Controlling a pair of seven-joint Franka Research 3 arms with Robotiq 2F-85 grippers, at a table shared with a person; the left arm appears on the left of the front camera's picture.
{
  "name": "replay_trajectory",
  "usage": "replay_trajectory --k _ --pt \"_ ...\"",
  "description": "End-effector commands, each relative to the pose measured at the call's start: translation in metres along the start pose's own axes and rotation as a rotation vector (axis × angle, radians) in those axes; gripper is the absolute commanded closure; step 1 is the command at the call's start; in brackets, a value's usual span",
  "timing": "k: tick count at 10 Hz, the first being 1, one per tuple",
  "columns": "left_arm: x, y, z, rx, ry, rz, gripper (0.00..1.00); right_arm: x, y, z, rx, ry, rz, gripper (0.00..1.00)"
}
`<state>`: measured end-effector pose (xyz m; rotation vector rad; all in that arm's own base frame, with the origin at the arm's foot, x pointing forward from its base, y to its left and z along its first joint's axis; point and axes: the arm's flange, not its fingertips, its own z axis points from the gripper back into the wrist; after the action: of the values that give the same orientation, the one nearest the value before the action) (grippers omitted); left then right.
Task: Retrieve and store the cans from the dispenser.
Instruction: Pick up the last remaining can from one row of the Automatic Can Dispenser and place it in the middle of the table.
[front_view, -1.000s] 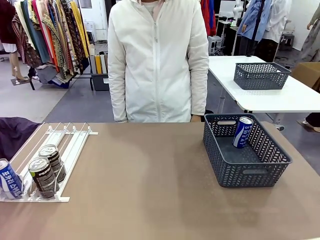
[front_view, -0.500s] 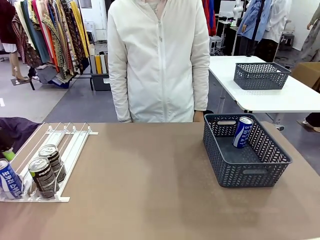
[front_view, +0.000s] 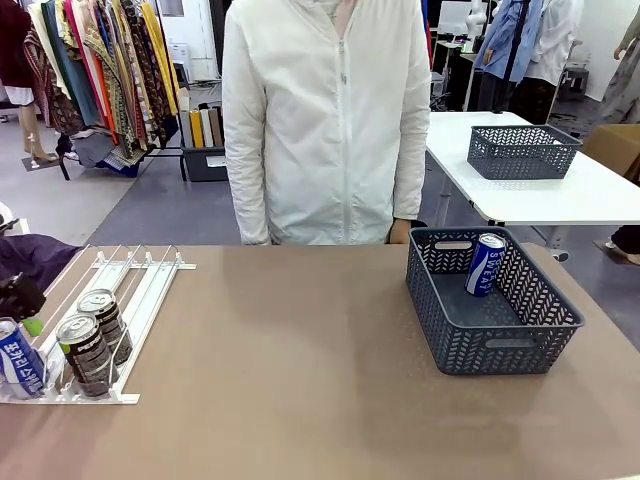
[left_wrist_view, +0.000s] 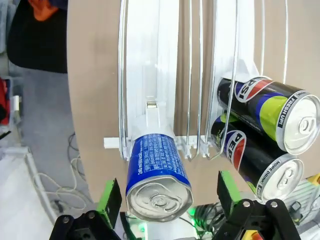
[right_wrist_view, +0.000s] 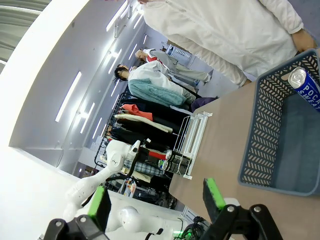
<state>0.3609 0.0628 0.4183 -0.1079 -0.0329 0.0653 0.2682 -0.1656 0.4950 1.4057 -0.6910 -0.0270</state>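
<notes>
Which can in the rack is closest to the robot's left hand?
The blue can, right in front of the open left hand; the two dark cans sit farther aside.

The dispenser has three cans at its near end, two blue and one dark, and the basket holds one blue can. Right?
Not quite. The dispenser holds three cans, but only one blue can and two dark cans, as the left wrist view shows. The basket does hold one blue Sweat can.
</notes>
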Motion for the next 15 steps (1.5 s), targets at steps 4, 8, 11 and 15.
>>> replay_trajectory --k 4,8,11,15 --pt "-0.022 -0.005 -0.02 0.022 0.031 0.001 0.0 0.003 0.004 -0.003 0.018 -0.02 0.007 0.0" --pt "-0.018 -0.01 -0.024 0.057 0.033 -0.011 1.0 0.003 0.004 -0.003 0.018 -0.02 0.007 0.0" --pt "-0.017 -0.012 -0.027 0.073 0.036 -0.005 1.0 0.003 0.004 -0.003 0.018 -0.02 0.007 0.0" --pt "-0.02 -0.01 -0.006 0.102 0.0 0.001 1.0 0.003 0.004 -0.003 0.018 -0.02 0.007 0.0"
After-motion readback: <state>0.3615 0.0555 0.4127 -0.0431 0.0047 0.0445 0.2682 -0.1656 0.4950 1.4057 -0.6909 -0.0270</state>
